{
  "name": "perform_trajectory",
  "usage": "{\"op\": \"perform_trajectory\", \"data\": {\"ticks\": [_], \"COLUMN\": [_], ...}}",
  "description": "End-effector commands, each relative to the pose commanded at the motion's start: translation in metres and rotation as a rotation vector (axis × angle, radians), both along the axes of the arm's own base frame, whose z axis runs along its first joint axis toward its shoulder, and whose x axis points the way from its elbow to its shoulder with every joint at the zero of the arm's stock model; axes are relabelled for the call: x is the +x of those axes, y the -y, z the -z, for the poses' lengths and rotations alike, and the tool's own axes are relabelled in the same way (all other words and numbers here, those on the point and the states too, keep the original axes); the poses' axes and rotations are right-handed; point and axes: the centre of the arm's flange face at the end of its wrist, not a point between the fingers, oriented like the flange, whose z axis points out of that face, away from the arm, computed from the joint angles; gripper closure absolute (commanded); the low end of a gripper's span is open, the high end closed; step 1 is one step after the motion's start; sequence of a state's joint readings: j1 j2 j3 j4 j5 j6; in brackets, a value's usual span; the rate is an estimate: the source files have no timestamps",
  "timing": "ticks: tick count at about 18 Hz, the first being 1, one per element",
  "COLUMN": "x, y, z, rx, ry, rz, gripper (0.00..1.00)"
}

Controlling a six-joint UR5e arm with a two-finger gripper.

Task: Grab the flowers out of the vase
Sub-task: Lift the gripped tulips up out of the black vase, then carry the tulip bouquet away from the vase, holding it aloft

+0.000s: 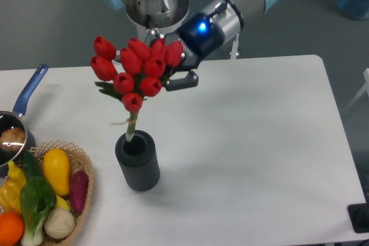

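A white surface [259, 159] is seen against a grey floor, with the robot's base standing at its far edge. At the far left, a blue-handled saucepan [17, 125] is cut off by the frame's edge. In the near left corner a wicker basket [86, 197] is filled with mixed produce. Just right of the basket, the dark ribbed vase [138, 161] stands upright on the surface. The flowers [135, 70] are held up above the vase, tilted, with the stem ends seen just at its mouth; whether they touch the rim cannot be told. To the right of the red buds, the claw [170, 70] is clenched on the bunch from the side, and a blue light is lit on its body.
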State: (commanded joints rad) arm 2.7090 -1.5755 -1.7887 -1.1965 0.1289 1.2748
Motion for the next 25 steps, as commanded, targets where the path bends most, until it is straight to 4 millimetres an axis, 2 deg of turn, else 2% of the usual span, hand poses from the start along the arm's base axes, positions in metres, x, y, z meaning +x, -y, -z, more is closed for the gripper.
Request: {"op": "perform_trajectory", "data": {"ticks": [3,5,10,12,13,15,18,19,22,25], "x": [-0.003,-0.020,-0.049,-0.070,-0.081,-0.095,-0.111,-0.116,-0.121,-0.135], "y": [0.003,0.014,0.033,0.033,0.037,0.046,0.047,0.048,0.044,0.042], "z": [-0.009,-0.010,0.018,0.049,0.055,0.052,0.063,0.073,0.086,0.088], "rx": [0.004,0.004,-0.191,-0.241,-0.265,-0.333,-0.493,-0.547,-0.640,-0.733], "ry": [-0.005,-0.015,-0.085,-0.053,-0.054,-0.086,-0.151,-0.165,-0.220,-0.398], "rz": [-0.009,-0.045,-0.124,-0.132,-0.145,-0.177,-0.198,-0.200,-0.191,-0.144], "gripper": [1.00,1.00,1.00,1.00,1.00,1.00,1.00,1.00,1.00,0.97]}}
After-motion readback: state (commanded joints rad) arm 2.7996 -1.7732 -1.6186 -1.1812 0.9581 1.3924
